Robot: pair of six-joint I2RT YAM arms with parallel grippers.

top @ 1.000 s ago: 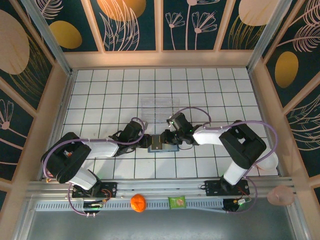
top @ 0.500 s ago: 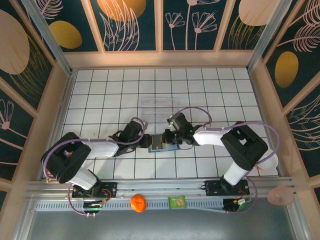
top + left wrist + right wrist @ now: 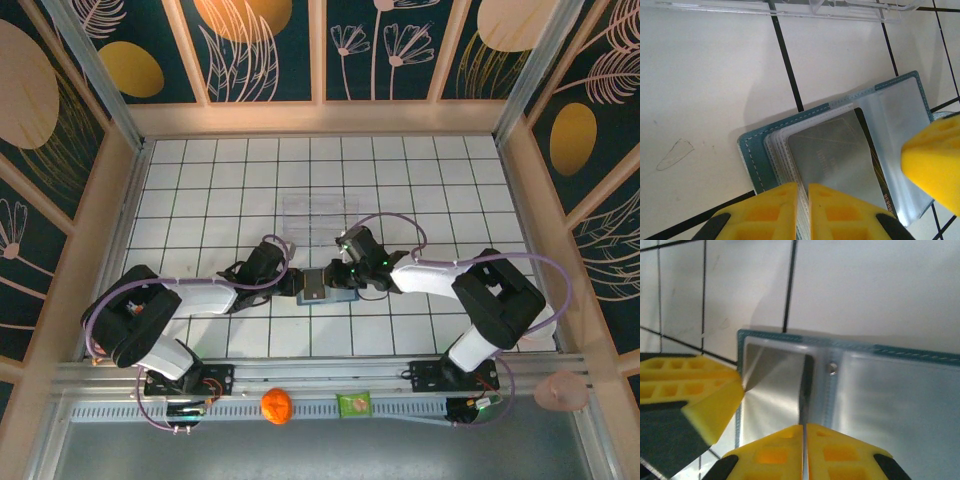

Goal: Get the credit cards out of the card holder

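Note:
The teal card holder [image 3: 322, 288] lies open on the tiles between both grippers. In the left wrist view its teal cover [image 3: 752, 155] fans out clear sleeves, and a dark credit card [image 3: 837, 155] lies slanted in the top sleeve. My left gripper [image 3: 803, 192] [image 3: 300, 286] is shut on the sleeve edges at the holder's left end. My right gripper [image 3: 804, 432] [image 3: 345, 280] is shut on a thin dark edge, the black credit card [image 3: 806, 385], which runs up from its jaws beside the sleeve seam of the card holder [image 3: 920, 354].
A clear plastic tray [image 3: 315, 215] [image 3: 840, 7] lies just beyond the holder. An orange ball [image 3: 277, 405] and a green packet [image 3: 354, 404] sit on the front rail. Wooden walls bound the tiled floor on three sides.
The right arm's elbow has swung a little to the right. Both grippers and the card holder stay about where they were.

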